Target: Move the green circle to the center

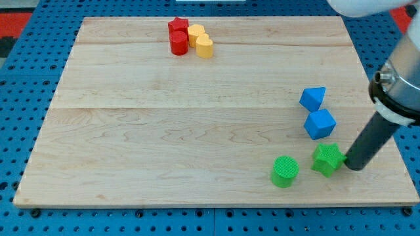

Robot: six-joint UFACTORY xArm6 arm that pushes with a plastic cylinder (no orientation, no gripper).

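Note:
The green circle [285,171] is a short green cylinder near the view's bottom right of the wooden board [164,131]. A green star [327,158] sits just to its right. My tip [352,166] rests on the board right beside the green star's right edge, touching or nearly touching it. The green star lies between my tip and the green circle.
Two blue blocks [313,98] [319,124] stand above the green star. At the view's top a red star [178,27], a red cylinder [178,43], a yellow block [195,33] and a yellow heart [205,46] cluster together. A blue pegboard [26,78] surrounds the board.

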